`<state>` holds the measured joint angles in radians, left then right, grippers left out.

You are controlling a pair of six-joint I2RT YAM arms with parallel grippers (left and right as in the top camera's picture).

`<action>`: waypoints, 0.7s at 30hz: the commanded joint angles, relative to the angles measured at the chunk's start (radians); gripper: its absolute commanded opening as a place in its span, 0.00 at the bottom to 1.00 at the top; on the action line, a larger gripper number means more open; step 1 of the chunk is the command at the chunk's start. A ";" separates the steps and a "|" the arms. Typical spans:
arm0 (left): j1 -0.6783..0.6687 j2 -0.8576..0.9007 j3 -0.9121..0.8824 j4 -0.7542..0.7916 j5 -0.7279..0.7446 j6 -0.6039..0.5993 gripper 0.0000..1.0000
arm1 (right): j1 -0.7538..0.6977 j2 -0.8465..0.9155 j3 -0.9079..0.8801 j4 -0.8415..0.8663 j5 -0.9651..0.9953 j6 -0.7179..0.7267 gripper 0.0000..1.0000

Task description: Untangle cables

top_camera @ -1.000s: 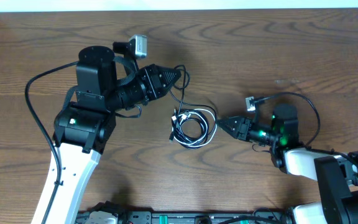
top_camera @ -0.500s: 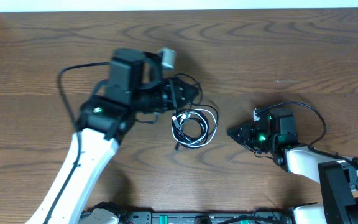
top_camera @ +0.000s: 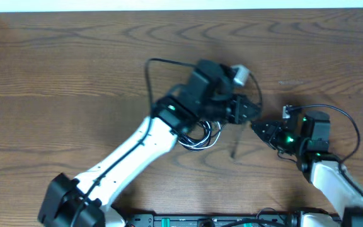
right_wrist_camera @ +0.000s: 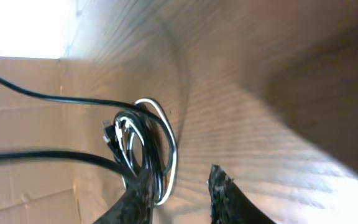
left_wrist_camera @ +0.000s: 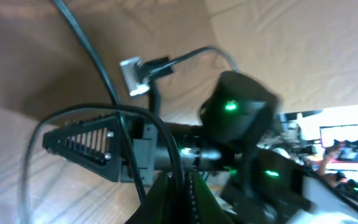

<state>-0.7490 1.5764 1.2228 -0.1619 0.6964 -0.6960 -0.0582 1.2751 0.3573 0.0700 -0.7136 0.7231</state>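
My left gripper (top_camera: 251,111) reaches past the middle of the brown wooden table (top_camera: 74,63). Its fingers are pinched tight on a thin black cord (top_camera: 235,144) that trails from them toward the near edge. My left wrist camera shows that cord arching up and then running down into the closed jaws, which the overhead view hides. It also catches my right gripper (top_camera: 261,128) facing me, close by. The coiled bundle of thin black cords and one white cord (right_wrist_camera: 143,140) lies near the table's middle. From overhead it is half under my left arm, yet it is plain from my right wrist, with the white loop on its outer side. There my right fingers (right_wrist_camera: 224,190) stand narrowly apart, with nothing between them.
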 commanded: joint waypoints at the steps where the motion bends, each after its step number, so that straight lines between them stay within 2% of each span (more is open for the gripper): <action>1: -0.050 0.040 0.021 -0.005 -0.210 -0.011 0.08 | -0.014 -0.064 -0.006 -0.088 0.102 -0.037 0.15; 4: -0.084 0.088 0.021 -0.008 -0.294 0.016 0.08 | -0.014 -0.103 -0.006 -0.205 0.248 -0.037 0.06; 9: -0.105 0.166 0.021 -0.013 -0.295 0.030 0.08 | -0.014 -0.112 -0.006 -0.278 0.331 -0.037 0.05; 10: -0.104 0.182 0.021 -0.013 -0.295 0.029 0.13 | -0.014 -0.112 -0.006 -0.280 0.333 -0.037 0.06; 13: -0.104 0.224 0.021 -0.013 -0.298 0.031 0.46 | -0.014 -0.112 -0.006 -0.281 0.362 -0.037 0.12; 14: -0.104 0.235 0.021 -0.013 -0.298 0.051 0.60 | -0.014 -0.112 -0.006 -0.282 0.371 -0.037 0.18; 15: -0.104 0.240 0.021 -0.016 -0.298 0.085 0.70 | -0.014 -0.112 -0.006 -0.284 0.376 -0.037 0.20; 18: -0.102 0.236 0.021 -0.026 -0.298 0.175 0.80 | -0.014 -0.112 -0.006 -0.288 0.383 -0.037 0.23; 21: -0.092 0.208 0.024 -0.063 -0.298 0.190 0.87 | -0.014 -0.112 -0.006 -0.292 0.383 -0.043 0.25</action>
<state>-0.8516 1.8153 1.2232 -0.2058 0.4122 -0.5713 -0.0692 1.1732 0.3557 -0.2176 -0.3557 0.6949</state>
